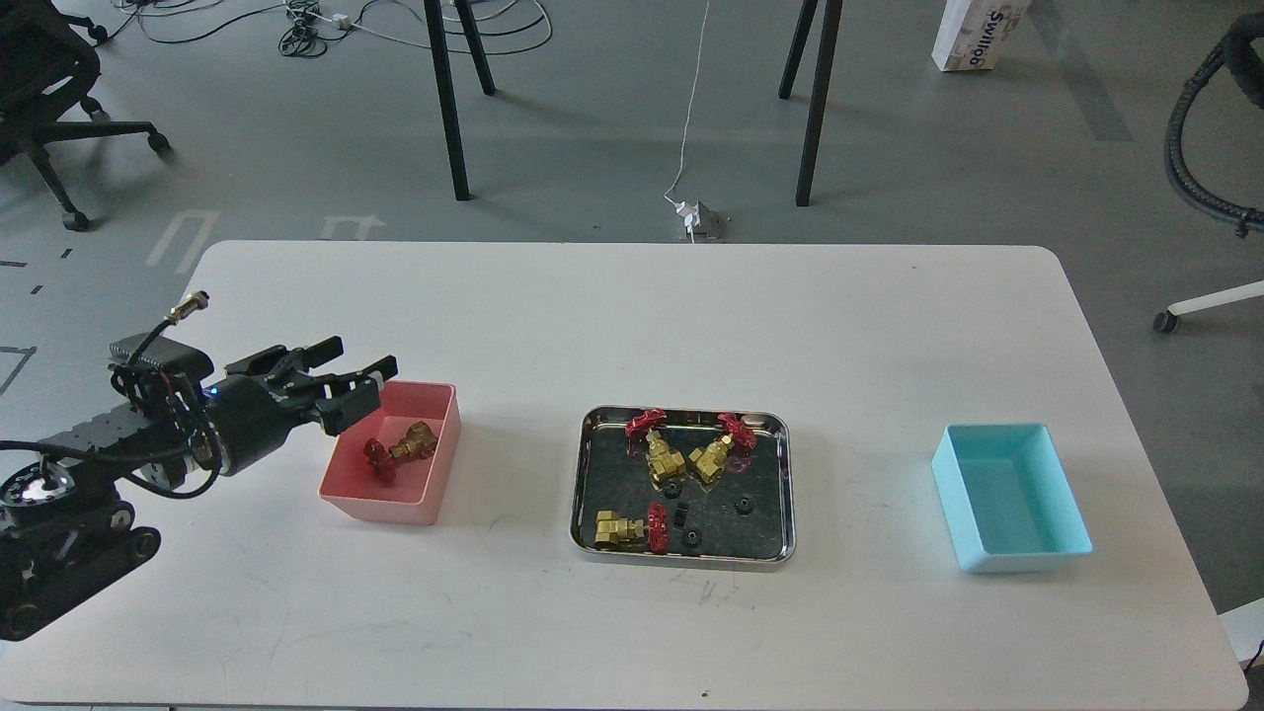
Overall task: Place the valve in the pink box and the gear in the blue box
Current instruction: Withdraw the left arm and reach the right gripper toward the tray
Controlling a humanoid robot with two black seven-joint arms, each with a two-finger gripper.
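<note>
A brass valve (pixel 400 451) with a red handwheel lies inside the pink box (pixel 439 464) at the left. My left gripper (pixel 360 380) is open and empty, just above the box's far-left rim. Three more valves (pixel 664 456) (pixel 713 452) (pixel 624 528) lie in the steel tray (pixel 583 474) at the middle, with several tiny black gears (pixel 694 538) among them. The blue box (pixel 1012 494) stands empty at the right. My right gripper is out of view.
The white table's far edge (pixel 632 247) borders grey floor with black table legs (pixel 449 109), a white cable and power adapter (pixel 699 219). An office chair (pixel 44 89) stands at the far left.
</note>
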